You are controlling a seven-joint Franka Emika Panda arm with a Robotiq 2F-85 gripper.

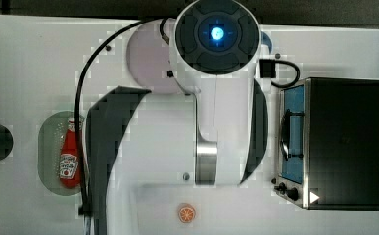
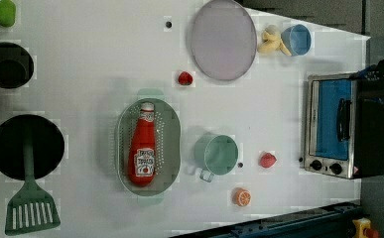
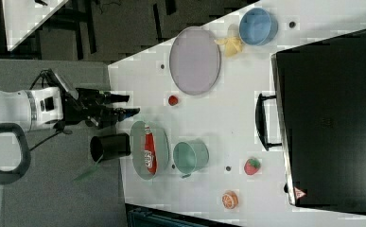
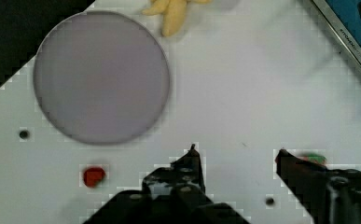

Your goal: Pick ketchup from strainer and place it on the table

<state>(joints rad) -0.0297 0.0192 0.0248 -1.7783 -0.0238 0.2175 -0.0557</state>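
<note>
Ketchup, the red squeeze bottle [image 2: 142, 147] with its white cap and white label, lies flat on its side along the length of the pale green oval perforated plastic strainer [image 2: 171, 134], cap toward twelve o'clock in the left view. It spans most of the basin's length, and the low walls cradle it and stop it rolling. The smooth rounded body should give a little under a squeeze, I'd say, and across the belly looks the likeliest place to grip.

The tool [image 4: 236, 156] hangs well above the large flat white table [image 2: 90, 79], its two dark fingers spread wide with nothing between them; the wrist view has bare tabletop in the gap. In the right view the tool [image 3: 124, 106] sits at about ten o'clock from the strainer [image 3: 138, 142], apart from it, so the pick has not begun, by my reading.

Around the strainer in the left view: a round green mug [image 2: 218, 154] just beside it at three o'clock, a small red strawberry [image 2: 185, 78] near one o'clock, and a matte grey-lilac round plate [image 2: 223, 39] farther up. A steel toaster oven with a blue door [image 2: 336, 126] stands well off at three o'clock. Open white surface at nine o'clock looks a fair landing spot.
</note>
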